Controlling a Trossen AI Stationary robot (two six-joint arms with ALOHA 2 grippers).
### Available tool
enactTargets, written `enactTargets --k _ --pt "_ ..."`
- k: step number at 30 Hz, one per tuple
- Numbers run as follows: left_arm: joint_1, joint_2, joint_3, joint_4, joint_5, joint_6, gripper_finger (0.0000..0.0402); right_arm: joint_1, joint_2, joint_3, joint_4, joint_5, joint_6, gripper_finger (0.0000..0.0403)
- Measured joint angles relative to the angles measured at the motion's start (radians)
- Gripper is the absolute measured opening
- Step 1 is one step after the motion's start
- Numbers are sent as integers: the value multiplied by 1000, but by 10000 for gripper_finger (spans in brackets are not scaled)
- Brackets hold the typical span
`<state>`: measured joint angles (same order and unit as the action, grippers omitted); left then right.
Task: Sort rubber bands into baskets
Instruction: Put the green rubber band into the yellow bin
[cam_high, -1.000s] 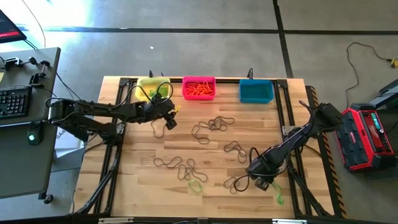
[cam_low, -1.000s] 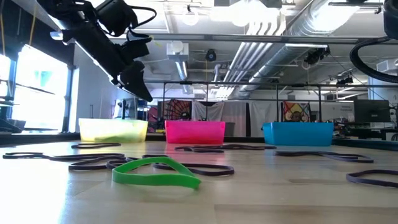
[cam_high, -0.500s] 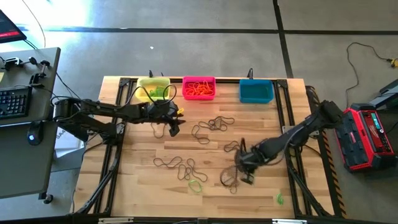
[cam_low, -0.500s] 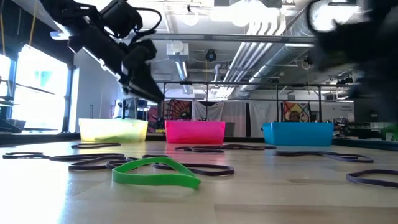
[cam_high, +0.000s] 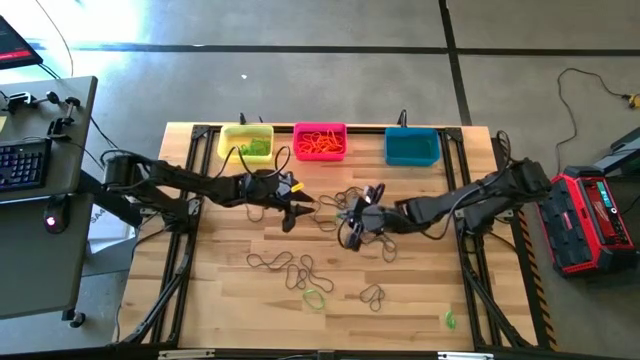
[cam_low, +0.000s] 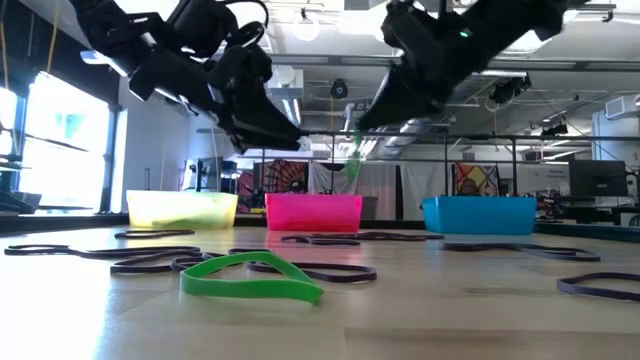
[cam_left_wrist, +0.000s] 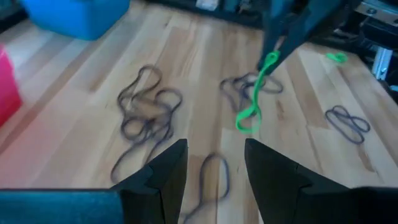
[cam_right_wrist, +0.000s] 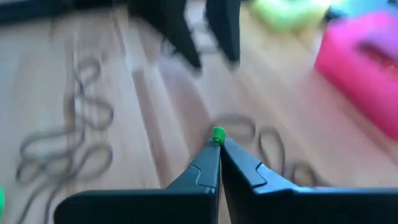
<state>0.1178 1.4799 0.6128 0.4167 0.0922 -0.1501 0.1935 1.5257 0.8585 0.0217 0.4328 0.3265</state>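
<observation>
My right gripper (cam_high: 350, 224) hovers over the table's middle, shut on a green rubber band (cam_left_wrist: 254, 94). The band also shows in the low view (cam_low: 352, 160). My left gripper (cam_high: 291, 213) is open and empty just to its left, above dark rubber bands (cam_left_wrist: 146, 107) that lie flat on the wood. The yellow basket (cam_high: 246, 142), pink basket (cam_high: 320, 141) and teal basket (cam_high: 412, 147) stand in a row at the far edge. The yellow one holds green bands and the pink one holds orange bands. My right gripper pinches the green band's upper end (cam_right_wrist: 217, 134) between its two fingertips. The fingers slant down toward the table's left. The band hangs slack below them (cam_low: 352, 165), lifted clear of the table.
Several dark bands lie scattered over the middle and near part of the table (cam_high: 290, 268). One green band (cam_high: 316, 298) lies near the front and another (cam_high: 450, 320) near the front right corner. A desk with a keyboard (cam_high: 22, 165) stands left of the table.
My right gripper has gone from the near right corner up and toward the table's middle, and now carries a green band clear of the wood. My left gripper has gone from beside the yellow basket toward the table's middle and toward my right gripper.
</observation>
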Motion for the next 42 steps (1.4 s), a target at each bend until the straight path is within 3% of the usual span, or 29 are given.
enactTargets --k 8,18,23,29,31,34,42 --pt "-58 71 0 229 -10 57 171 -32 0 0 159 -34 -98 0" --pt "-87 144 105 221 -10 140 184 -32 0 1 253 -48 -151 0" --pt "-83 144 125 148 -7 163 136 -32 0 4 264 -48 -152 0" --pt "-83 143 125 118 -10 163 28 -32 0 4 256 -48 -156 3" --pt "-78 131 125 99 -12 158 8 -32 0 4 248 -38 -177 15" --pt "-62 95 125 40 -21 133 8 -32 0 4 227 17 -178 49" --pt "19 -72 126 -226 -169 44 2 -32 0 4 215 141 -171 149"
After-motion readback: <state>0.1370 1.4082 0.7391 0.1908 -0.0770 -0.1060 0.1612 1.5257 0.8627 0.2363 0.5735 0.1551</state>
